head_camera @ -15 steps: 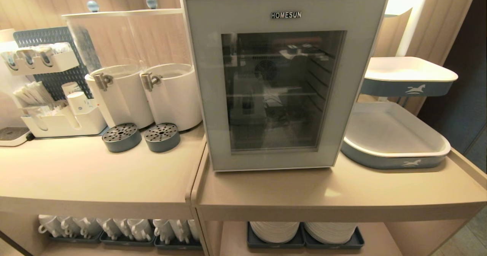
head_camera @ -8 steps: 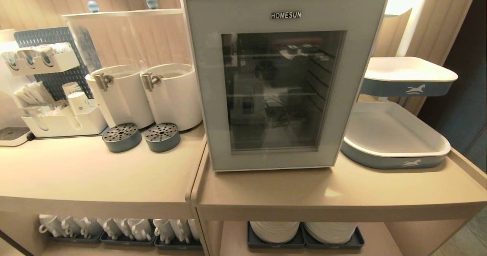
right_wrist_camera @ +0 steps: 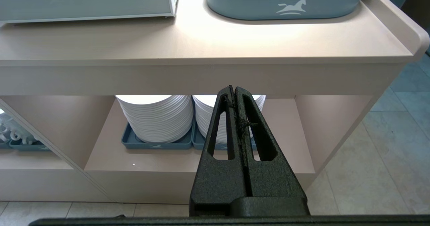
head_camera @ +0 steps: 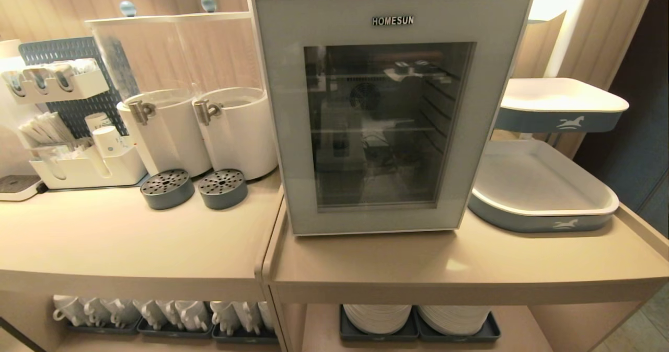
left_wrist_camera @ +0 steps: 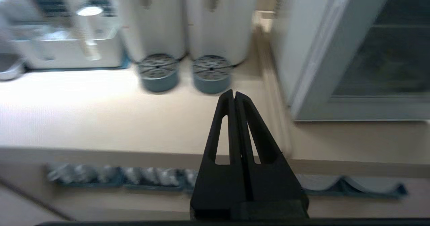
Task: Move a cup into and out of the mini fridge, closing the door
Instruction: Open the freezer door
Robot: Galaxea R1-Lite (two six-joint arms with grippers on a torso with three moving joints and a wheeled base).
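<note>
Fridge point(head_camera: 389, 111), one, door point(head_camera: 292, 132) shut; two drip cups point(head_camera: 167, 188); two trays point(head_camera: 538, 187).

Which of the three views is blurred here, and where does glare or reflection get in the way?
Left wrist view: smeared throughout, the two drip trays and the counter streaked, while the left end effector itself stays sharp. Head view: sharp, but the door glass carries reflections that muddle the shelves inside, and a lamp at the upper right is blown out. Right wrist view: sharp, with the plate stacks brightly lit on top.
</note>
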